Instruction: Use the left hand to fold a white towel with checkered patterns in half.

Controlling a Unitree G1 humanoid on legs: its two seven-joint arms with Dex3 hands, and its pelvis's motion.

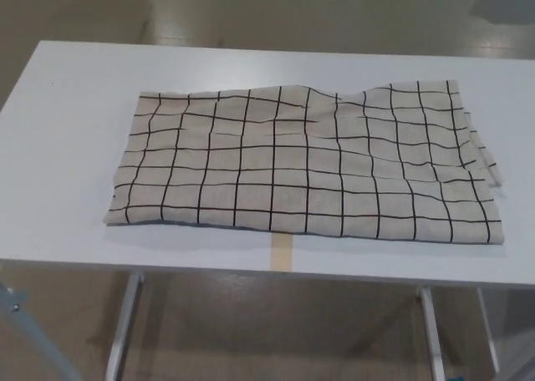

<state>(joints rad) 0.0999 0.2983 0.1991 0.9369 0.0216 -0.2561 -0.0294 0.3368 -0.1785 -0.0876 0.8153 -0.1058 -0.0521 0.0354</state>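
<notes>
A shiny brown floor (276, 13) is seen behind and under a white desk (67, 147). The desk is held up by thin metal legs (124, 327), which are seen below its front edge.

A towel (305, 160) is spread out on the middle of the desk. It is pale, almost cream, and it is crossed by thin black lines that make many squares. It is laid mostly flat. Its long side is turned along the front edge of the desk. Some soft bumps and wrinkles are seen near the back edge, around the middle and to the right. At the right end, a second layer of cloth is seen peeking out under the top layer, so the edges there are not lined up neatly. The left end is a bit narrower than the right end.

A small strip of tan tape (282, 253) is stuck on the desk at the front edge. It is just in front of the towel, near the middle, and its back end is touched by the towel's front edge.

No robot hand is seen, left or right, so it cannot be told if they are released or clenched. The towel is touched by nothing but the desk and the tape.
</notes>
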